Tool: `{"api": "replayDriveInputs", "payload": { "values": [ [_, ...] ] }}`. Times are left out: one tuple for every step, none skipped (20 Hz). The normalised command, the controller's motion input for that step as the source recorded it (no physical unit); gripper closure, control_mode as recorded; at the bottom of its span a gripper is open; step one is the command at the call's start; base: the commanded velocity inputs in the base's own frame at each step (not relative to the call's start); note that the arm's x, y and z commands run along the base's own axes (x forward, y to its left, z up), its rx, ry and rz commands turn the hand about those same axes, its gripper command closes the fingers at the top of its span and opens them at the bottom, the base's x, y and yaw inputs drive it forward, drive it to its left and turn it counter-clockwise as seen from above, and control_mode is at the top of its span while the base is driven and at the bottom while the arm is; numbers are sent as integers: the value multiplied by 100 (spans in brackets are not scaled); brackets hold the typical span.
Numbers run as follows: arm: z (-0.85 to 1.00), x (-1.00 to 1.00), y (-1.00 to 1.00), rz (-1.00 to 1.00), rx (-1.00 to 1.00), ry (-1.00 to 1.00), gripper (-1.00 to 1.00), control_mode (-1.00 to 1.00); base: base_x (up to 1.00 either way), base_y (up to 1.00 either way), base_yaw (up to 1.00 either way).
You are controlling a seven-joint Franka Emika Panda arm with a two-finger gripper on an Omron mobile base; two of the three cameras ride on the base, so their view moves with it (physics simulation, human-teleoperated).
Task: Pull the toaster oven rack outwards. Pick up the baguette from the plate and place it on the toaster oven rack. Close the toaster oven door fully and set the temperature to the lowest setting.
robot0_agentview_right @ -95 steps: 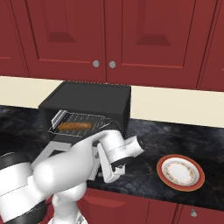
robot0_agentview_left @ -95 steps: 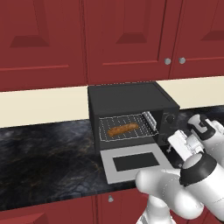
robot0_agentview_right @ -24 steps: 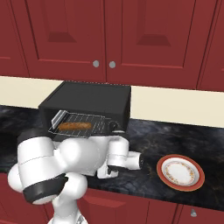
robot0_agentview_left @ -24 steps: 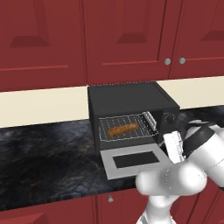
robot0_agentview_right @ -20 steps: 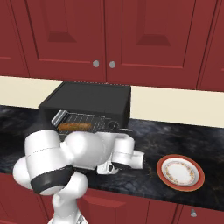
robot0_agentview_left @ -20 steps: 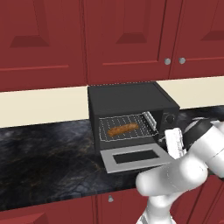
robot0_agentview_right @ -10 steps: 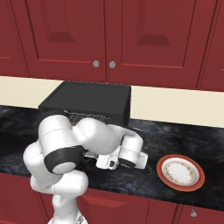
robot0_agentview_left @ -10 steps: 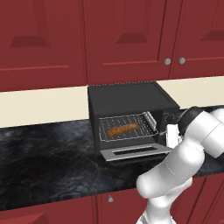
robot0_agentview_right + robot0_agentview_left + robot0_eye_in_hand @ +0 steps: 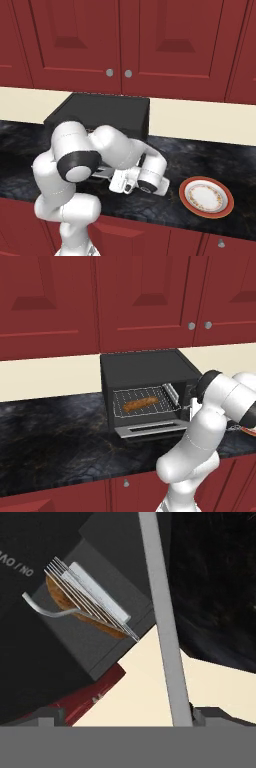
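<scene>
The black toaster oven (image 9: 142, 367) stands on the dark counter with its cavity showing. Inside, the golden-brown baguette (image 9: 140, 404) lies on the silver wire rack (image 9: 150, 396). The grey toaster oven door (image 9: 150, 428) is tilted partway up from flat. My gripper (image 9: 193, 407) is at the door's right end, open. In the hand view the door's edge (image 9: 162, 622) runs as a grey strip close to the right fingertip (image 9: 212, 713), with rack (image 9: 90, 597) and baguette (image 9: 102, 623) beyond it. The arm hides the oven's front in the right base view.
The red-rimmed plate (image 9: 206, 196) sits bare on the counter right of the oven. Red wall cabinets (image 9: 140, 301) hang above and a cream backsplash (image 9: 45, 376) runs behind. The black marble counter (image 9: 55, 431) stretches left of the oven.
The door has swung up from lying flat to a partway raised tilt. My hand has moved up and toward the oven's right side with it, jaws staying wide.
</scene>
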Motion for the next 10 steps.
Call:
{"api": "replayDriveInputs", "payload": {
  "values": [
    [86, 32, 0, 0, 16, 2, -100, -100, 0, 0, 0],
    [91, 34, 0, -3, 15, 1, -100, -100, 0, 0, 0],
    [91, 31, 0, -8, 13, 2, -100, -100, 0, 0, 0],
    [97, 28, 0, -14, 11, 0, -100, -100, 0, 0, 0],
    [100, 26, 0, -17, 9, 0, -100, -100, 0, 0, 0],
    [96, 19, 0, -23, 7, 0, -100, -100, 0, 0, 0],
    [96, 9, 0, -26, 6, 0, -100, -100, 0, 0, 0],
    [90, 4, 0, -33, 3, -11, -100, -100, 0, 0, 0],
    [86, 1, 5, -35, 3, -9, -100, -100, 0, 0, 0],
    [84, 4, 14, -39, 1, -16, -100, -100, 0, 0, 0]
  ]
}}
